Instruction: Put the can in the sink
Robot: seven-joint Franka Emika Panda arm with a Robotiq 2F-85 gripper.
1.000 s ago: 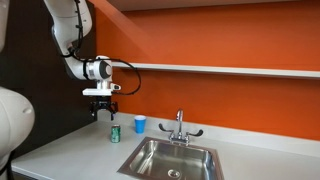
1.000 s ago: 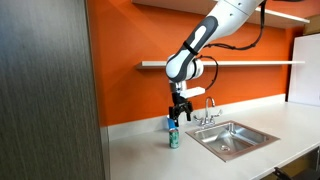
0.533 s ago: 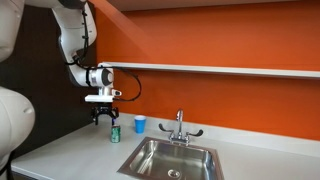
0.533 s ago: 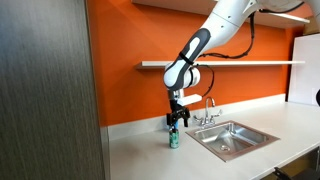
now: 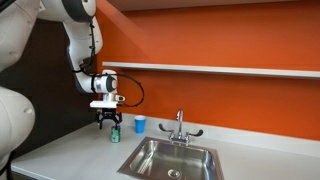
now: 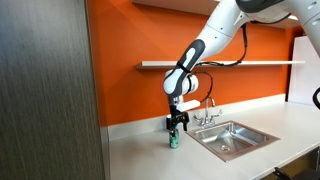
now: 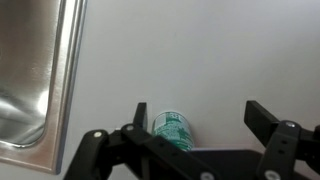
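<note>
Spread wide and gripping nothing, the black two-fingered claw [image 5: 108, 122] hangs directly over the small green cylindrical drink can [image 5: 114, 133]. The can stands upright on the pale matte counter [image 5: 70, 150], at about nine o'clock from the rectangular stainless steel sink [image 5: 160, 158] and outside it.

In the wrist view the can [image 7: 172, 126] sits between the fingers but crowds the one at nine o'clock, leaving a much wider gap toward three o'clock. The step in hand looks like the grasp. It would go better if the claw shifted toward nine o'clock to centre the can, then lowered to close on the mid-body rather than the top edge. A gentle squeeze seems wise: thin metal walls probably dent, and a smooth round side can slip or tip.

The counter looks flat and smooth. The sink is glossy and reflective, and its rim must be cleared on the carry. The can has a lighter silvery top. A small blue cup [image 5: 139, 124] stands at two o'clock from the can, clear of the fingers.
</note>
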